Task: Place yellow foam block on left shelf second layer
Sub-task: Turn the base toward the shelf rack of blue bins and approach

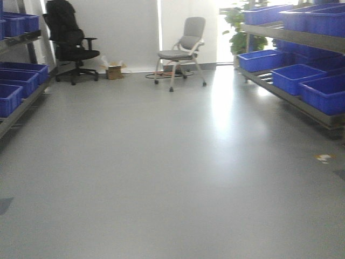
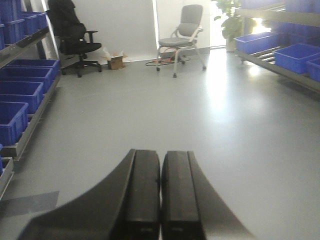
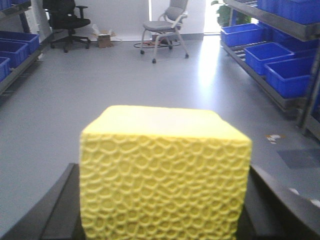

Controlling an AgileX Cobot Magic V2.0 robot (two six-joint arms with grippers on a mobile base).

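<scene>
- The yellow foam block (image 3: 165,170) is clamped by the right gripper (image 3: 167,220), well short of the grey chair (image 3: 165,25);
- the left gripper (image 2: 160,195) is held closed, with nothing in it.

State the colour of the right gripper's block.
Bright yellow: the yellow foam block, right wrist view.

Grey floor (image 1: 161,178) bears a black chair (image 1: 73,46), grey chair (image 1: 184,49) and cardboard box (image 1: 114,71); left shelf (image 1: 22,107) and right shelf (image 1: 307,38) hold blue bins (image 1: 296,75).

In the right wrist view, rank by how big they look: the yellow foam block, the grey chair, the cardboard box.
yellow foam block, though nearest the camera
grey chair
cardboard box
</scene>
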